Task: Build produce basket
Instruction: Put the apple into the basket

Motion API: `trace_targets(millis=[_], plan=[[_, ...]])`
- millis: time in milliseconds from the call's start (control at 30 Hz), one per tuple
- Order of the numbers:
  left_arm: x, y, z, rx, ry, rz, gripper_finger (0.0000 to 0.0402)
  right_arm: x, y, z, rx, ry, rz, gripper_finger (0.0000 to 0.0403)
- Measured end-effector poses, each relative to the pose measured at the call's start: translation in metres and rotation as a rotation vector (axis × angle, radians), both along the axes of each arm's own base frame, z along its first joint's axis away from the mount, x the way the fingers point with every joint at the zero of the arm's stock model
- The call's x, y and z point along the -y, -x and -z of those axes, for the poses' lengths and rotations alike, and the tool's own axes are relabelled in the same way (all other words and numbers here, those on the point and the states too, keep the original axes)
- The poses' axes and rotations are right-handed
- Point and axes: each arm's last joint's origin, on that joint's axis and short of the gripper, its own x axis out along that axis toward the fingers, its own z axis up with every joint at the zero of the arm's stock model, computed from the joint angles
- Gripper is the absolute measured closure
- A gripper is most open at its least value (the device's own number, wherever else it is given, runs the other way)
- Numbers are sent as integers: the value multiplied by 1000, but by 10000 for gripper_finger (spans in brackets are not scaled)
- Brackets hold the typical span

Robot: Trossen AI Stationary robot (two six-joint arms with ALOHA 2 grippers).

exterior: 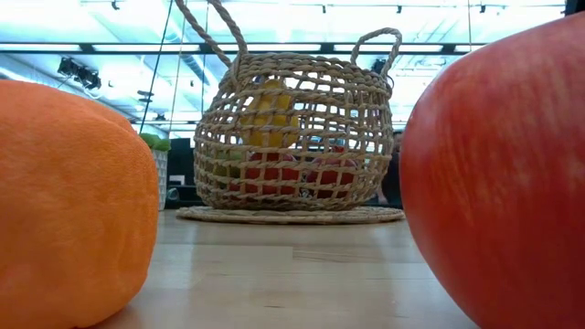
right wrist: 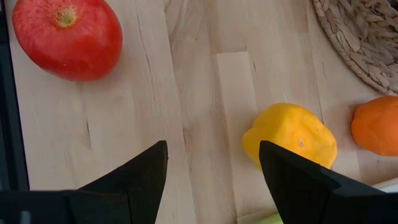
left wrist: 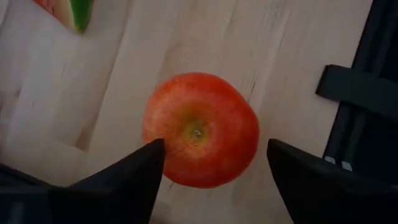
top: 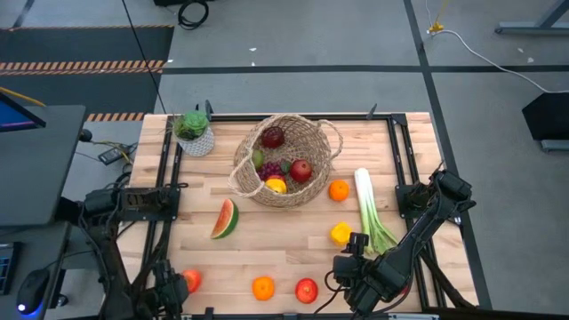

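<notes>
The tan wicker basket stands at the table's middle far side with several fruits inside; in the low view the basket shows between an orange and an apple. Near the front left lies a red apple, and my left gripper is open with a finger on each side of it. That apple shows beside my left gripper. My right gripper is open over bare wood near the front right, between a red apple and a yellow fruit.
Loose on the table are a watermelon slice, a leek, an orange, a yellow fruit, an orange and an apple. A small potted plant stands at the far left. Black rails border the board.
</notes>
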Motion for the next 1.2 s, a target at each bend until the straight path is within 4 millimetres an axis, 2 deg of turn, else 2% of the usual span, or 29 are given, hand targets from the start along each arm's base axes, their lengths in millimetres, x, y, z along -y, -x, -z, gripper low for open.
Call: trace_targets(millis=[233, 467, 867, 1200], plan=[[-1, 0, 0, -2, -6, -14, 83, 0, 0, 0, 0, 0, 0, 144], [-11, 3, -2, -20, -105, -38, 64, 0, 0, 0, 0, 0, 0, 144], [-9, 1, -1, 4, -80, -55, 60, -1, 0, 0, 5, -6, 0, 144], [-18, -1, 21, 20, -78, -76, 60, -1, -1, 0, 10, -12, 0, 144]])
